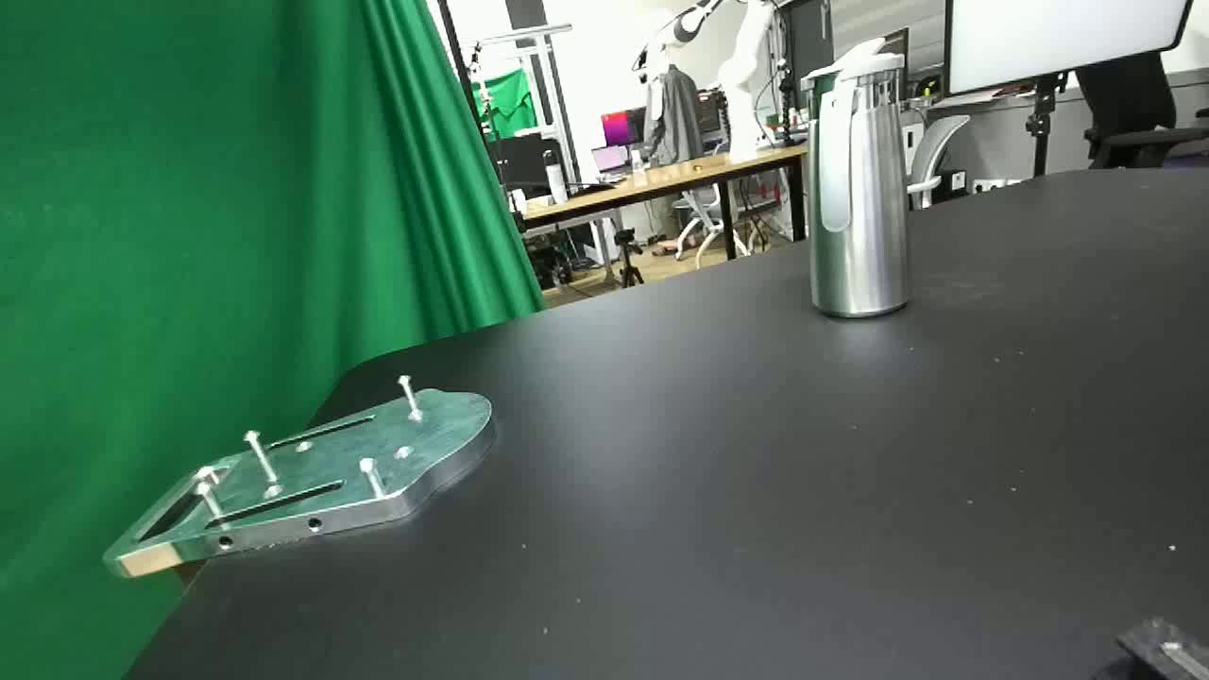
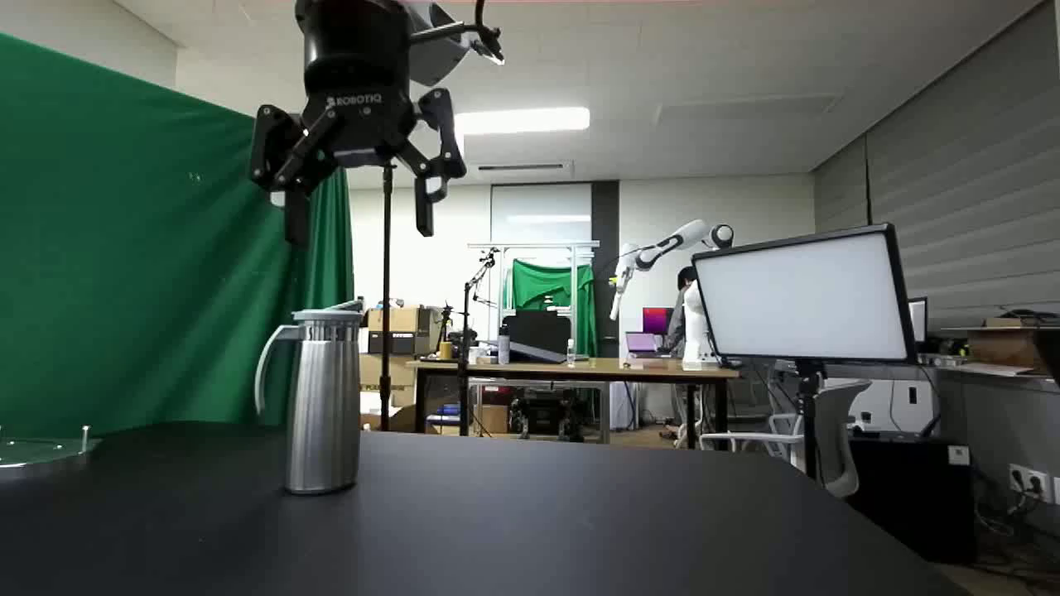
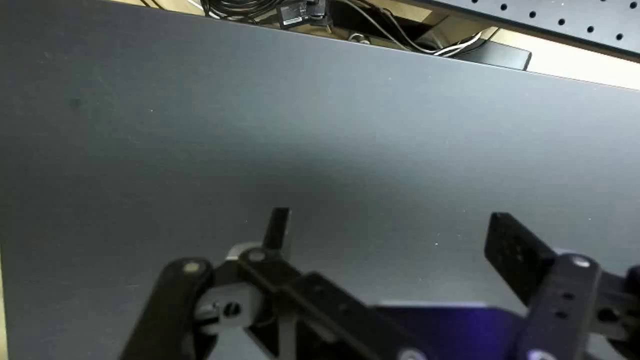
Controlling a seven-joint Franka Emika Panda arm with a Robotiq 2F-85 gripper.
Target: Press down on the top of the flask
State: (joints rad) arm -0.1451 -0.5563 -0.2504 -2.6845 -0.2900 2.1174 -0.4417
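Flask (image 2: 323, 406) upright; jaws hang wide above the table (image 2: 580, 521); an exterior view crops the pegged plate (image 2: 40, 455).

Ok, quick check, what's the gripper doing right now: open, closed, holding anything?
Gripper: open, fingers spread wide apart, nothing held between them.

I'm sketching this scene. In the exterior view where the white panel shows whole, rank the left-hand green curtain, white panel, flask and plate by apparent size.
Largest first:
1. Green curtain
2. White panel
3. Flask
4. Plate, only partly in frame
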